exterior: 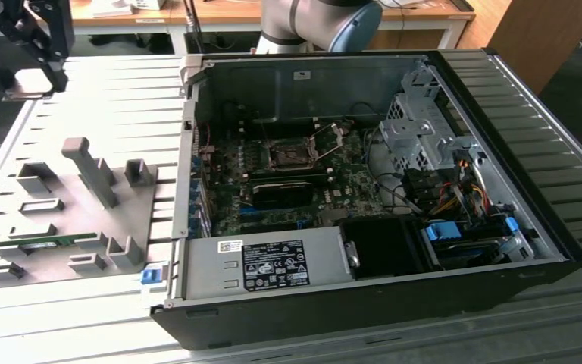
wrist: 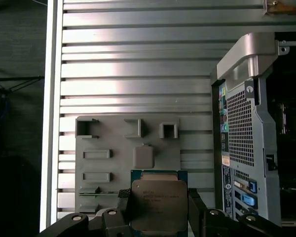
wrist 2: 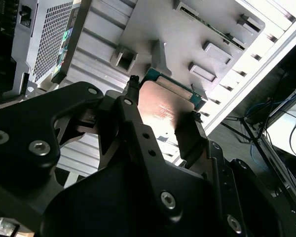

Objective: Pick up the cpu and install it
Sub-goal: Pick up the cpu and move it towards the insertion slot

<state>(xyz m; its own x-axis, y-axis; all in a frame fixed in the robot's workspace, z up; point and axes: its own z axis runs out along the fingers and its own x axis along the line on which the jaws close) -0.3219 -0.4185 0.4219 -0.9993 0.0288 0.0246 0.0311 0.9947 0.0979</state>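
Your gripper (wrist: 160, 207) has its jaws clamped on two opposite edges of the cpu (wrist: 155, 205), probably so that nothing presses on the shiny top or the underside. The chip hangs clear above the grey holder plate (wrist: 118, 143), touching none of its pockets. Its metal top carries a few lines of faint print that you won't be able to read from here. On the plate, a green memory stick (exterior: 43, 243) lies in one slot, so the plate seems to serve as a parts rack. Just beside the plate stands the open computer case (exterior: 372, 318), with small coloured stickers on its rear panel and a white label on the power supply (exterior: 261, 265). Farther from the plate, inside the case, the socket (exterior: 293, 154) has its metal frame hinged up, apparently ready for the chip.
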